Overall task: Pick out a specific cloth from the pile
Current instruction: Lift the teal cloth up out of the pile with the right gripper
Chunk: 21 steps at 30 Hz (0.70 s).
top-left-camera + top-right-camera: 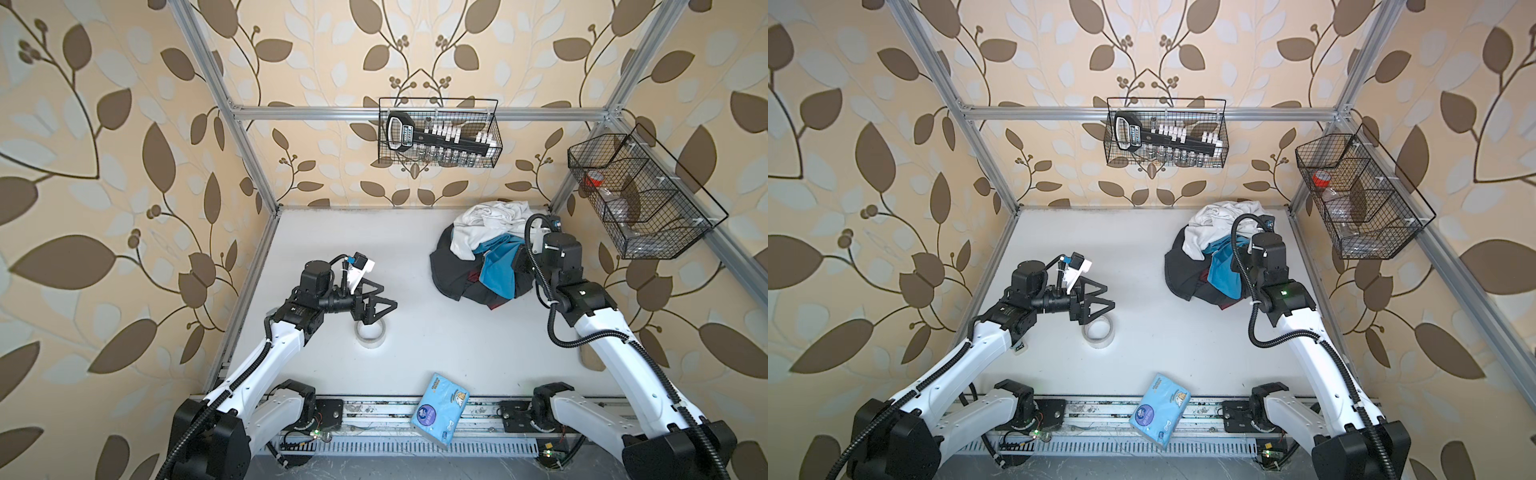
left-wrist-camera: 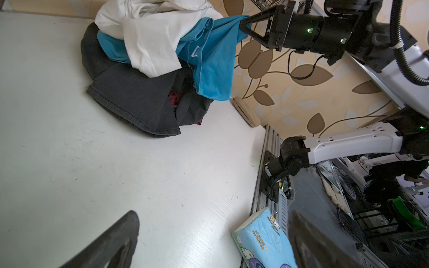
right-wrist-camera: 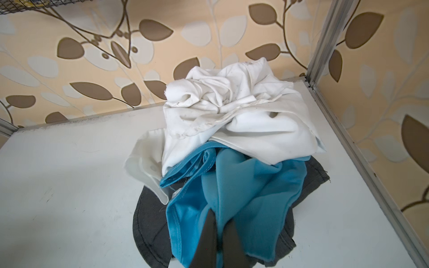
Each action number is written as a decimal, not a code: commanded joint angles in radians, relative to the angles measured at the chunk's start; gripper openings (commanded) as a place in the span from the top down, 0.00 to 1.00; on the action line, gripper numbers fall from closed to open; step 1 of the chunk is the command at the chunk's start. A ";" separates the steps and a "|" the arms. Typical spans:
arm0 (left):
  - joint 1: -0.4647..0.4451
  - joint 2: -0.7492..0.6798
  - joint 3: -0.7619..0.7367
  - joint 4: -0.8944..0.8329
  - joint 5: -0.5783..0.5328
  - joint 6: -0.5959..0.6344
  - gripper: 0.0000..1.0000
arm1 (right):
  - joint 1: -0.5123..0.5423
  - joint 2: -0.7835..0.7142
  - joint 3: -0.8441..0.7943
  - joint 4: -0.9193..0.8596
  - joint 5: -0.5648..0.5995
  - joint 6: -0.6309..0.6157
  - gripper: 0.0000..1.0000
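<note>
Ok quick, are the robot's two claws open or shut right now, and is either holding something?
Left gripper: open, holding nothing.
Right gripper: closed, pinching the blue cloth.

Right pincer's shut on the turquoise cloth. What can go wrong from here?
1. The white shirt lies over part of the cloth; pulling may drag it along.
2. The right pincer grips just a small fold, so the cloth might slip free.
3. The dark garment beneath may shift too.
</note>
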 commanded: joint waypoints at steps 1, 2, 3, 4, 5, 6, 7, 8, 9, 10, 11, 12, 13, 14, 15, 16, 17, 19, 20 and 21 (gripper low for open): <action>-0.009 -0.021 0.007 0.014 0.000 0.022 0.01 | 0.008 -0.020 0.087 0.011 0.048 -0.030 1.00; -0.009 -0.021 0.008 0.013 0.000 0.023 0.01 | 0.008 -0.016 0.104 0.004 0.052 -0.034 1.00; -0.010 -0.023 0.008 0.012 0.000 0.022 0.01 | 0.007 -0.013 0.123 -0.003 0.061 -0.040 1.00; -0.010 -0.024 0.007 0.013 -0.002 0.022 0.01 | 0.008 -0.009 0.142 -0.008 0.067 -0.046 1.00; -0.010 -0.024 0.006 0.013 -0.002 0.024 0.01 | 0.007 -0.009 0.156 -0.012 0.071 -0.050 1.00; -0.010 -0.026 0.005 0.010 -0.004 0.024 0.01 | 0.006 -0.009 0.173 -0.014 0.080 -0.059 1.00; -0.010 -0.026 0.005 0.011 -0.003 0.024 0.01 | 0.007 -0.008 0.186 -0.016 0.088 -0.064 1.00; -0.010 -0.026 0.005 0.011 -0.003 0.024 0.01 | 0.007 -0.008 0.197 -0.017 0.094 -0.070 1.00; -0.011 -0.027 0.005 0.011 -0.003 0.024 0.01 | 0.007 -0.008 0.207 -0.019 0.102 -0.076 1.00; -0.012 -0.027 0.005 0.011 -0.003 0.024 0.01 | 0.006 -0.005 0.217 -0.022 0.109 -0.083 1.00; -0.012 -0.027 0.005 0.011 -0.004 0.024 0.01 | 0.006 -0.002 0.228 -0.025 0.114 -0.089 1.00; -0.012 -0.027 0.004 0.011 -0.003 0.024 0.01 | 0.007 -0.001 0.237 -0.027 0.122 -0.095 1.00; -0.012 -0.027 0.004 0.010 -0.003 0.025 0.01 | 0.006 0.003 0.246 -0.030 0.127 -0.099 1.00; -0.013 -0.027 0.004 0.010 -0.005 0.025 0.01 | 0.006 0.005 0.255 -0.033 0.136 -0.104 1.00; -0.013 -0.028 0.004 0.010 -0.005 0.025 0.01 | 0.006 0.007 0.265 -0.035 0.143 -0.108 1.00; -0.013 -0.029 0.004 0.010 -0.006 0.025 0.01 | 0.006 0.009 0.274 -0.036 0.152 -0.114 1.00; -0.013 -0.030 0.003 0.010 -0.006 0.025 0.01 | 0.006 0.010 0.285 -0.037 0.157 -0.118 1.00; -0.015 -0.032 0.002 0.010 -0.007 0.027 0.01 | 0.006 0.012 0.311 -0.038 0.169 -0.132 1.00; -0.016 -0.033 0.002 0.010 -0.006 0.027 0.01 | 0.006 0.015 0.326 -0.039 0.173 -0.138 1.00; -0.017 -0.034 0.002 0.009 -0.006 0.027 0.01 | 0.006 0.014 0.341 -0.041 0.179 -0.145 1.00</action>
